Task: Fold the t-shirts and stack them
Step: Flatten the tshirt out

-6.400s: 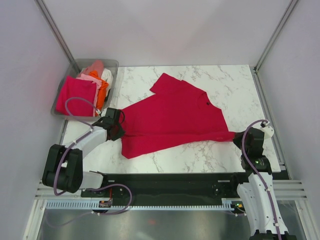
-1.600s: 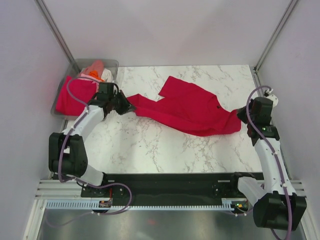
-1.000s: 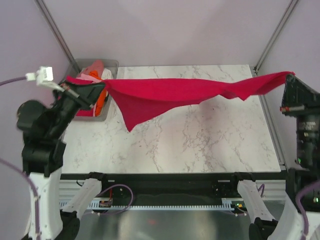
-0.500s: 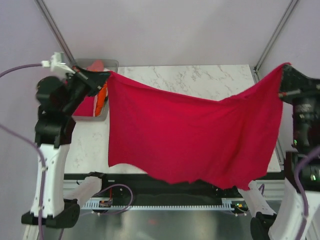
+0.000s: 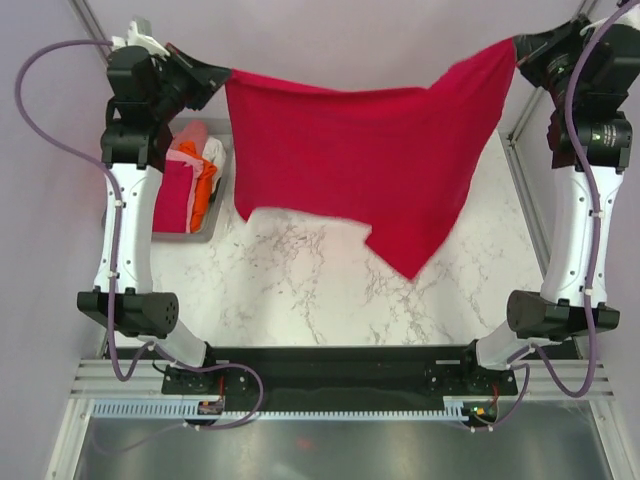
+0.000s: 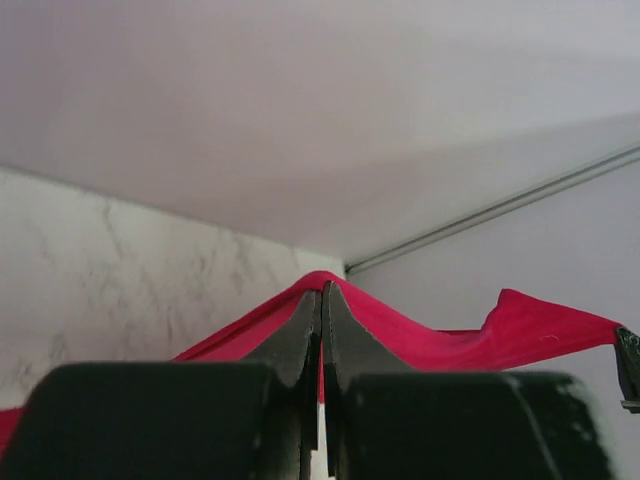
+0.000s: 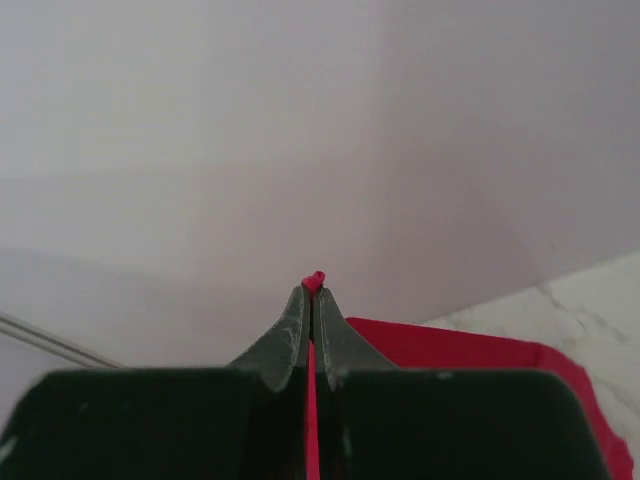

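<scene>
Two grips on show: the left hand and the right hand are each pinched shut on one end of the red t-shirt's top edge. It hangs spread in the air, high above the surface. It looks light, soft and floppy, so corners and hems seem the places to grip. The grey bin on the left holds a pink shirt, an orange shirt and a white shirt, all bunched.

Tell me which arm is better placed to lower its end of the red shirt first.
Right, probably. The right hand and left hand both grip the red shirt, but its cloth hangs lowest nearer the right one, over bare table; the left one is near the bin.
</scene>
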Tool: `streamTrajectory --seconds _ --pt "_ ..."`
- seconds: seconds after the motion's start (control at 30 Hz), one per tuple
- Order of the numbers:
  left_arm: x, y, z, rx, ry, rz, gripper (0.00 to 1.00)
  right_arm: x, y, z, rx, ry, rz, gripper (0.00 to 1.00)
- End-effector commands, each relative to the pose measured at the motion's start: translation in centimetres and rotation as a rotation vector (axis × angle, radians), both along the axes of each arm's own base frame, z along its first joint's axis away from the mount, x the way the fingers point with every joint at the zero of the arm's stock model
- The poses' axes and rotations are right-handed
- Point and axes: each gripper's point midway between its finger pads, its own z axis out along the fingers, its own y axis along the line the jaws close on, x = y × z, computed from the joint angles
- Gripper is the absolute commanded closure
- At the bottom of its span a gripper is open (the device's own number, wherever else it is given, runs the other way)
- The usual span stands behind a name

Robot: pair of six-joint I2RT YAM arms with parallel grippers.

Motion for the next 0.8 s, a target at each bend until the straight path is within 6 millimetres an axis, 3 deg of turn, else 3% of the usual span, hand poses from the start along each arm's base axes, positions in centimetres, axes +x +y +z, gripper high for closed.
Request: streamTrajectory --seconds 0.0,0.07,0.1,0.13,0.17,0.2,0.23,0.27,0.3,0.37,0.4,0.47,0.5,0.53,0.57,0.6,0.63,0.67,0.7,0.77 --pt "-0.7 -0.7 7.8 -0.066 -0.192 -0.065 0.98 -2.5 1.5 9.6 -0.017 -0.268 0.072 1.00" --pt "0.7 -0.7 6.4 -0.068 -0.157 -0.070 0.98 -1.9 2.2 9.8 -0.037 -0.282 0.114 1.00" --pt "1.5 -0.8 4.6 -0.069 -0.114 -0.072 0.98 -1.6 2.2 9.4 -0.042 -0.274 0.120 1.00" --pt "2.0 -0.7 3.3 -0.067 -0.083 -0.071 0.98 -0.9 2.2 7.1 -0.041 -0.223 0.127 1.00" --pt "2.3 -0.8 1.9 -0.059 -0.056 -0.080 0.98 -0.6 2.3 6.5 -0.048 -0.232 0.132 1.00" --pt "3.0 -0.9 -1.3 -0.054 0.017 -0.083 0.98 -0.4 2.3 5.3 -0.053 -0.217 0.135 1.00" --pt "3.2 -1.0 -3.2 -0.048 0.054 -0.088 0.98 -0.1 2.2 1.6 -0.046 -0.144 0.133 1.00" --pt "3.2 -1.0 -4.8 -0.038 0.087 -0.090 0.98 0.1 2.0 -0.2 -0.041 -0.115 0.123 1.00" --pt "3.4 -0.9 -8.9 -0.036 0.175 -0.084 0.98 1.0 1.9 -4.9 -0.028 -0.036 0.122 1.00" --pt "3.2 -1.1 -11.9 -0.033 0.213 -0.098 0.98 -0.4 2.0 -6.9 -0.019 -0.033 0.119 1.00" --pt "2.7 -1.1 -15.7 -0.028 0.290 -0.100 0.98 -0.2 1.9 -12.4 0.008 0.070 0.118 1.00" --pt "2.0 -1.1 -18.3 -0.013 0.319 -0.109 0.98 -2.0 1.6 -14.8 0.027 0.084 0.079 1.00" --pt "1.1 -1.1 -21.7 -0.007 0.375 -0.117 0.98 -3.4 1.5 -18.9 0.044 0.147 0.063 1.00" --pt "0.6 -1.0 -23.4 -0.002 0.405 -0.115 0.98 -4.1 1.3 -20.7 0.047 0.172 0.044 1.00" --pt "-0.8 -0.9 -26.3 0.000 0.464 -0.115 0.98 -4.6 0.8 -22.1 0.048 0.182 0.013 1.00" --pt "-1.5 -1.0 -27.7 0.002 0.486 -0.120 0.98 -5.9 0.7 -25.4 0.054 0.235 -0.001 1.00" --pt "-2.1 -1.0 -28.7 0.004 0.498 -0.124 0.98 -6.5 0.7 -26.9 0.054 0.260 -0.008 1.00" --pt "-3.4 -1.1 -31.2 0.010 0.537 -0.135 0.98 -7.1 0.7 -28.2 0.045 0.282 -0.011 1.00" --pt "-4.1 -1.0 -31.9 0.013 0.548 -0.135 0.98 -8.2 0.8 -30.4 0.044 0.323 -0.012 1.00" --pt "-5.4 -1.0 -33.7 0.020 0.570 -0.138 0.98 -9.3 0.9 -32.5 0.044 0.361 -0.011 1.00"
